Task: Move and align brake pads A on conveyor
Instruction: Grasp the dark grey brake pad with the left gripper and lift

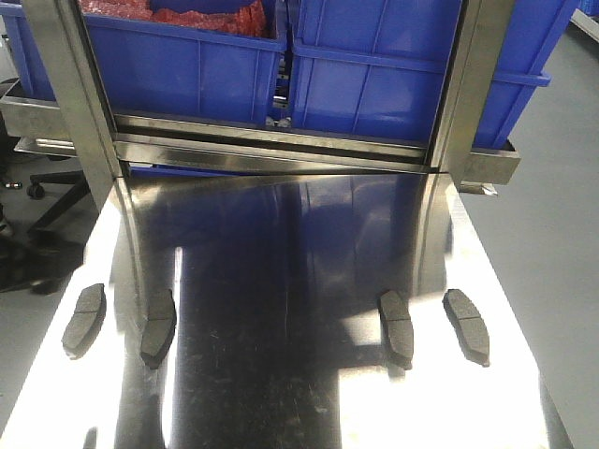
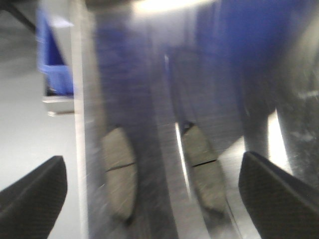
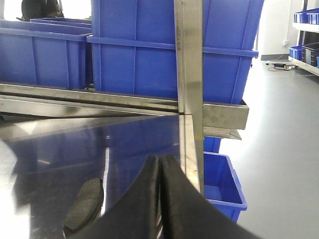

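Four brake pads A lie on the mirror-bright steel table (image 1: 299,374), not on a conveyor; none of our three views shows a belt. From the left in the front view we see the outermost left pad (image 1: 84,320) near the table's edge and its neighbour (image 1: 159,327) just beside it. A broad bare stretch of steel follows, then the third pad (image 1: 397,327) and the outermost right pad (image 1: 466,325). All four lie lengthwise in two pairs well apart, and we judge that the split puts one pair within reach of each arm. Behind them, blue bins (image 1: 187,56) sit on a steel rack (image 1: 281,140).

The left gripper (image 2: 152,164) hangs above the left pair in a blurred view, jaws spread wide. We read that spread as readiness to straddle one pad. The right gripper (image 3: 159,164) is held level, well above the table's height and out of the front view, fingers pressed together on nothing, with a pad (image 3: 84,201) just to its left. We judge the task barely begun, since no pad is lifted.
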Robot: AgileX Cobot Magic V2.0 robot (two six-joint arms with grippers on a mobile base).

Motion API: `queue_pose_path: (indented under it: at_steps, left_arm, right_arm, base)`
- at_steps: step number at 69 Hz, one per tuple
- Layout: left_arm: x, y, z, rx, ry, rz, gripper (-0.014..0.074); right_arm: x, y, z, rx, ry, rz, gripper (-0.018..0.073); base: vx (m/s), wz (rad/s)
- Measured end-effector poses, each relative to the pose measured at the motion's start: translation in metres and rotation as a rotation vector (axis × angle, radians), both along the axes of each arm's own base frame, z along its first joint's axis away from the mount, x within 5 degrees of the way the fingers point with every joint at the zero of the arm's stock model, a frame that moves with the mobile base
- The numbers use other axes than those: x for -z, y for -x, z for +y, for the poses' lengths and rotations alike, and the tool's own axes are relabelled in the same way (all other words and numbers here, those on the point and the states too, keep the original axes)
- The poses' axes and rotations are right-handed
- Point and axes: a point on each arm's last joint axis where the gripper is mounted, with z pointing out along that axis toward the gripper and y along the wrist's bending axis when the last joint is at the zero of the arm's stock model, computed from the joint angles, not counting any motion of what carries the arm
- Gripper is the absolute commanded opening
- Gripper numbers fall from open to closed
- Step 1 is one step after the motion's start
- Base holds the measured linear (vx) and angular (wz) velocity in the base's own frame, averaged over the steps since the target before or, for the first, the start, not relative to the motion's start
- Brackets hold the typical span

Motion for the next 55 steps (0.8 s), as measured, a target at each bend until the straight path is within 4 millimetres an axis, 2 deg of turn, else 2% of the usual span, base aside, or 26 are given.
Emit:
queue_pose_path:
  at_steps: [12,22,32,45,55]
  left_arm:
    - [0.033,-0.049,-0.008,-0.048,-0.012,0.176,0.0635]
    - [0.055,-0.076,-0.007,-0.102,-0.038,0.3,0.0627]
    - [0.076,-0.09,-0.005,-0.118,-0.053,0.4,0.0622]
    - [0.103,-0.093,0.006,-0.162,-0.058,0.518,0.0601]
    - [0.109,-0.094,0.008,-0.165,-0.062,0.544,0.0589]
  right_arm:
    - [0.0,0.0,0.0,0.0,0.0,0.0,-0.001]
    - [0.0,0.0,0.0,0.0,0.0,0.0,-0.001]
    - [0.0,0.0,0.0,0.0,0.0,0.0,-0.001]
    - [0.0,0.0,0.0,0.0,0.0,0.0,-0.001]
    - [0.0,0.0,0.0,0.0,0.0,0.0,-0.001]
  base:
    - [0.0,0.0]
    - [0.0,0.0]
    - [0.0,0.0]
    - [0.0,0.0]
    - [0.0,0.0]
